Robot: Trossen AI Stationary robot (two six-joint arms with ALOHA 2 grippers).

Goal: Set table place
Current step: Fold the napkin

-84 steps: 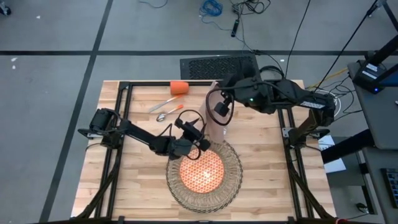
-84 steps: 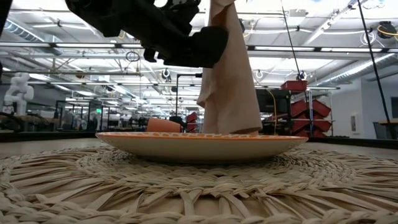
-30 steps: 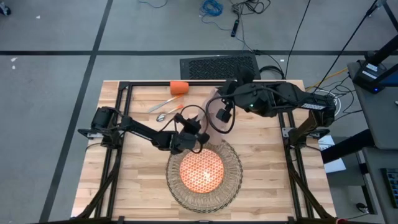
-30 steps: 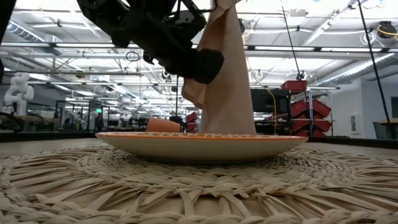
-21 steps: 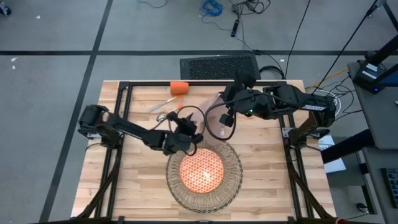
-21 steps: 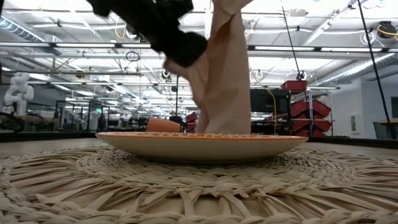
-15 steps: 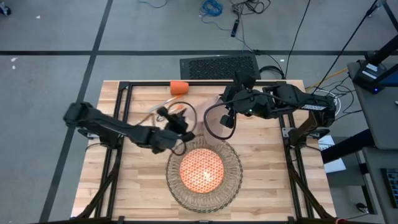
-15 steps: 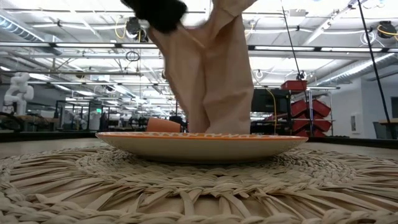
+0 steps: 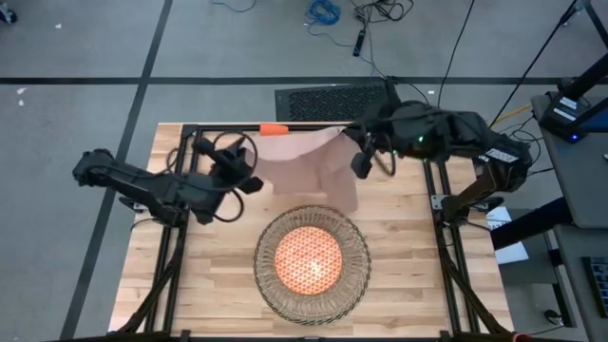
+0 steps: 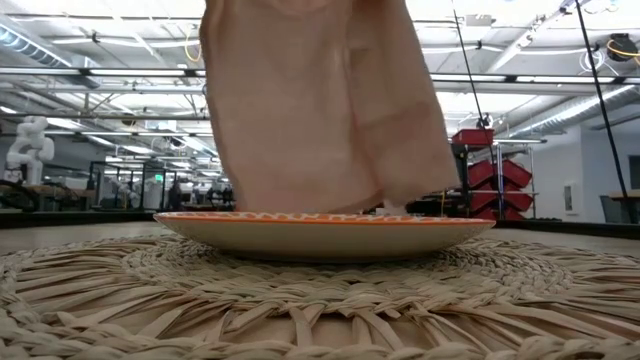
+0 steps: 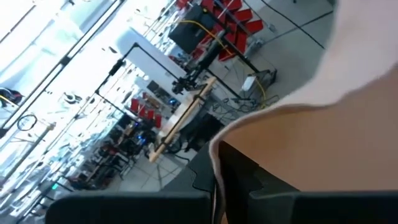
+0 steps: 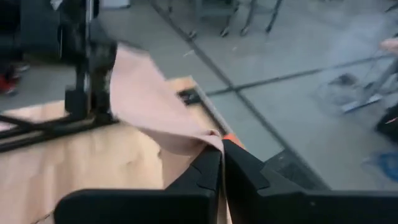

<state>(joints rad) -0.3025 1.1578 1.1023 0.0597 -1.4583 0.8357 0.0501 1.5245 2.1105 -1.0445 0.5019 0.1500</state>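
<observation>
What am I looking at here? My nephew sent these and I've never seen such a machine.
Two dark robot arms work at a wooden table, seen from four cameras: one overhead, one at tabletop level, one on each wrist. A woven placemat lies on the table with an orange-patterned plate on it. The left hand and right hand, both shut, each pinch part of a beige cloth napkin and hold it spread in the air between them, behind the plate. An orange cup peeks out beyond it.

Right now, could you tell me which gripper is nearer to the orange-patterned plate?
Left, narrowly. The right gripper is up past the plate toward the table's far edge; the left gripper is off to the plate's left. Both clamp the napkin.
</observation>
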